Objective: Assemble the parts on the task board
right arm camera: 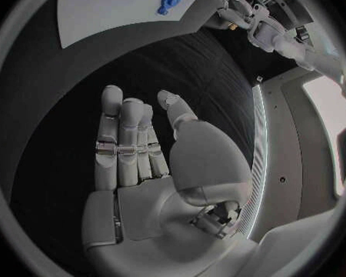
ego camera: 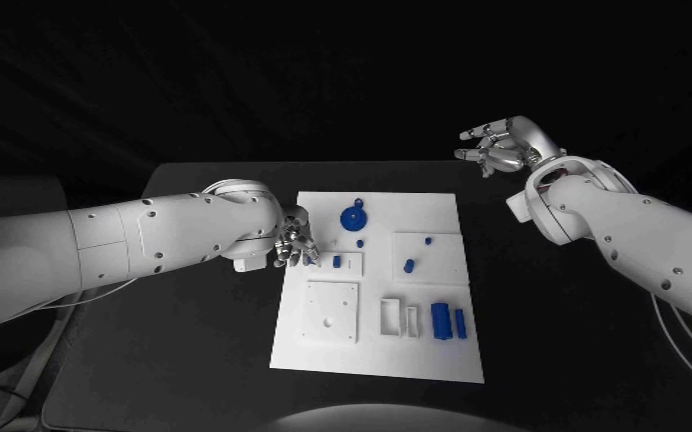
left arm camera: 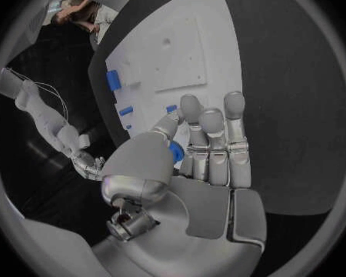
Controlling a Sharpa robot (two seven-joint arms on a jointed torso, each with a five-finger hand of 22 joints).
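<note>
1. While the white task board [ego camera: 378, 352] lies in the middle of the black desk [ego camera: 216, 352], the left robot hand [ego camera: 293, 242] is held at the board's left edge, about halfway along it.
2. A small blue part [left arm camera: 176, 152] is pinched between the thumb and fingers [left arm camera: 212, 129] of that hand, as seen in the left wrist view; the other fingers are kept straight and close together, directed over the board.
3. The left arm is stretched in from the desk's left side, with its wrist bent toward the board.
4. The right robot hand [ego camera: 502, 148] is raised beyond the desk's far right corner, well apart from the board; its fingers [right arm camera: 120, 141] are extended and nothing is held.
5. A round blue part [ego camera: 353, 218] is seen near the board's far edge, smaller blue parts [ego camera: 410, 265] toward its middle, and two upright blue blocks [ego camera: 449, 320] near its right near corner.
</note>
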